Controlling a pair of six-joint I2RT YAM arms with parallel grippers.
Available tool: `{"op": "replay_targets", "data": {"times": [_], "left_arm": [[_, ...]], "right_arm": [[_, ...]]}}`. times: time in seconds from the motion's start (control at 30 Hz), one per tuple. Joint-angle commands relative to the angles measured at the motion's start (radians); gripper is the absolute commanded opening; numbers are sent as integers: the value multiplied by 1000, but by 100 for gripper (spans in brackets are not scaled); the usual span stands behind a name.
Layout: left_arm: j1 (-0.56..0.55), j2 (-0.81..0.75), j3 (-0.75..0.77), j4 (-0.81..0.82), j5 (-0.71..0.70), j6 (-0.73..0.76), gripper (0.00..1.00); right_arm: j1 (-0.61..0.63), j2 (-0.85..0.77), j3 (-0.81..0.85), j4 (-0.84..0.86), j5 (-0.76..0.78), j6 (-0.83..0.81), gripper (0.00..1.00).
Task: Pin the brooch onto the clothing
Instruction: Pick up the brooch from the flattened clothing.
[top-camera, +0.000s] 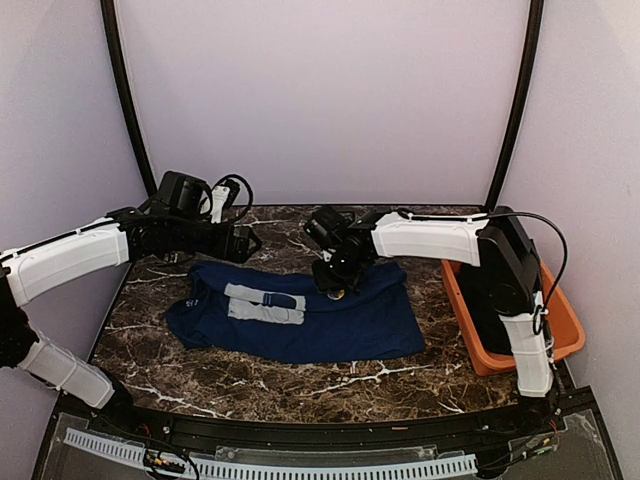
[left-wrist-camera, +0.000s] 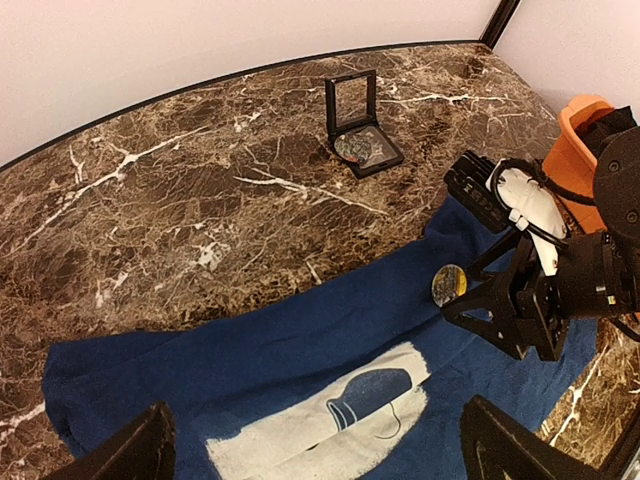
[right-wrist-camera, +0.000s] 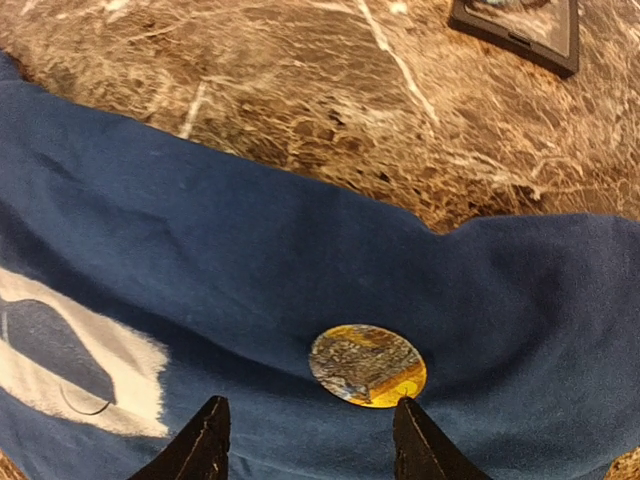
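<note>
Navy shirt lies on the marble counter, its near part cut off in both wrist views. From above, the right hand hides most of the round brooch. The brooch rests on the shirt near 1 o'clock. That hand's fingers are partly spread and hold nothing. The left hand is spread wide and empty.

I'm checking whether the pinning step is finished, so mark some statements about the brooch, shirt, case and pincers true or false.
1. The brooch lies on the navy shirt. True.
2. The right pincer is clamped on the brooch. False: its fingers stand apart, and the brooch lies on the shirt just past them.
3. The black case is shut. False: it stands open on the marble table, off the shirt.
4. The left pincer is open. True.
</note>
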Motion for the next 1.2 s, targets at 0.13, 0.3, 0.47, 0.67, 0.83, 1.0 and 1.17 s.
{"op": "replay_targets", "data": {"times": [0.13, 0.3, 0.47, 0.67, 0.83, 1.0, 1.17], "left_arm": [[3, -40, -3, 0, 39, -32, 99], [3, -41, -3, -1, 39, -34, 99], [4, -43, -3, -1, 40, -32, 99], [2, -38, -6, -1, 35, -30, 99], [3, -26, -6, 2, 46, -35, 99], [2, -15, -7, 4, 59, -39, 99], [2, -11, -7, 5, 63, -41, 99]], "right_arm": [[12, 58, 37, -51, 81, 43, 54], [10, 97, 71, -53, 96, 45, 54], [4, 122, 90, -53, 100, 52, 54], [-4, 117, 89, -48, 94, 48, 51], [-11, 73, 39, -12, 98, 53, 46], [-30, 59, 19, 2, 86, 49, 37], [-37, 45, 4, 15, 88, 52, 29]]}}
